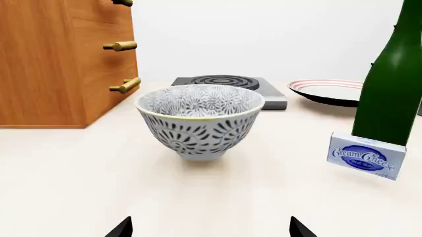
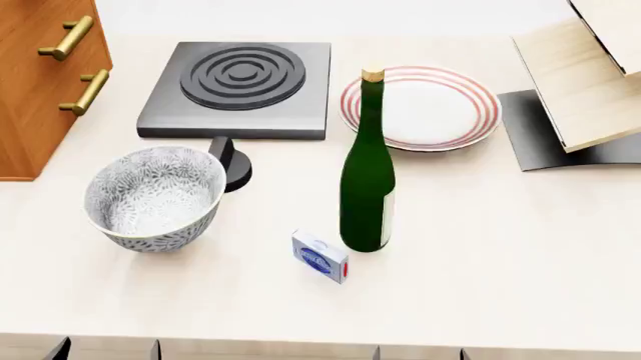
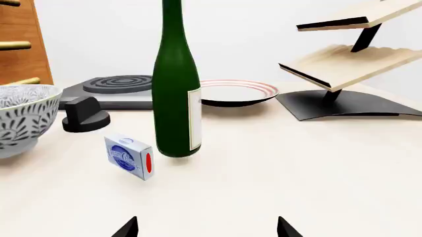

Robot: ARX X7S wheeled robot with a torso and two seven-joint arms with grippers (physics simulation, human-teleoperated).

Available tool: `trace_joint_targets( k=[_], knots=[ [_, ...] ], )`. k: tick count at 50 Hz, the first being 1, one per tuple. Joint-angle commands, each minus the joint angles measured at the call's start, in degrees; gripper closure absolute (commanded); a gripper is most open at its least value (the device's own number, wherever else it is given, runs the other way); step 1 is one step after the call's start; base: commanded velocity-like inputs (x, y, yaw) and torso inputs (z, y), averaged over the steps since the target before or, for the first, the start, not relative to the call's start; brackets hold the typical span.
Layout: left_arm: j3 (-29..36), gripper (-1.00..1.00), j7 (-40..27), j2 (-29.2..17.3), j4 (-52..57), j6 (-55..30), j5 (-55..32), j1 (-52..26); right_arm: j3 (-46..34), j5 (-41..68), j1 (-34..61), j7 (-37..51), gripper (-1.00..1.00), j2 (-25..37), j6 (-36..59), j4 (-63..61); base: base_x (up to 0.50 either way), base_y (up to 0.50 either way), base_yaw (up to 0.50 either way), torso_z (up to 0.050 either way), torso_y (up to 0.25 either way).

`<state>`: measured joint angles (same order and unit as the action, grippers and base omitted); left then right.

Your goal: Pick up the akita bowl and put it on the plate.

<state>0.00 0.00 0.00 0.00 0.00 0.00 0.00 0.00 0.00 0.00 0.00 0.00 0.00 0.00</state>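
Note:
The akita bowl [image 2: 155, 196] stands upright on the pale counter at the left, white with a dense grey-black leaf pattern; it also shows as the bowl [image 1: 199, 121] in the left wrist view and as the bowl [image 3: 20, 116] at the edge of the right wrist view. The plate [image 2: 421, 106], white with red rings, lies at the back right of centre, bare. My left gripper [image 1: 211, 229] is open, well short of the bowl, with nothing between its fingers. Off to the bowl's right, my right gripper [image 3: 205, 229] is open too, facing the bottle. Only fingertips show at the head view's lower edge.
A tall green bottle [image 2: 367, 187] and a small cream cheese box [image 2: 320, 256] stand between bowl and plate. A grey stove burner [image 2: 239, 88] with a black knob [image 2: 233, 165] sits behind the bowl. A wooden cabinet [image 2: 40, 82] is at far left, a wooden rack [image 2: 581, 82] at far right.

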Motion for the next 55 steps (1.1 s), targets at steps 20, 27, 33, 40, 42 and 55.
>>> trace_joint_targets(
  k=[20,27,33,40,42,55],
  knots=[
    [3.3,-1.0,-5.8,-3.9,13.2,-2.8,-1.1,1.4,-4.3,2.3,-1.6,6.0,-1.0,3.7,2.1,-9.1,0.0,0.0,0.0,0.0,0.0],
    [3.3,-1.0,-7.0,-5.0,22.1,-6.8,-0.9,0.9,-3.4,3.5,-1.3,7.7,-1.0,4.6,6.1,-17.1,0.0,0.0,0.0,0.0,0.0],
    [2.8,-1.0,-7.9,-5.9,27.4,-9.1,-1.0,0.9,-3.5,3.8,-1.0,8.7,-1.0,5.2,9.1,-23.3,0.0,0.0,0.0,0.0,0.0],
    [1.9,-1.0,-8.9,-6.9,32.7,-12.0,-1.6,-0.2,-3.6,4.5,-0.1,9.9,-1.0,5.7,12.5,-29.4,0.0,0.0,0.0,0.0,0.0],
    [1.9,-1.0,-9.2,-7.0,33.2,-12.0,-1.5,-0.2,-3.5,5.0,-0.1,9.9,-1.0,5.8,12.3,-29.5,0.0,0.0,0.0,0.0,0.0],
    [-4.2,-1.0,-12.2,-6.8,32.2,-11.6,-7.0,-2.7,2.2,11.1,0.8,11.6,-1.0,6.8,12.4,-28.9,0.0,0.0,0.0,0.0,0.0]
  ],
)
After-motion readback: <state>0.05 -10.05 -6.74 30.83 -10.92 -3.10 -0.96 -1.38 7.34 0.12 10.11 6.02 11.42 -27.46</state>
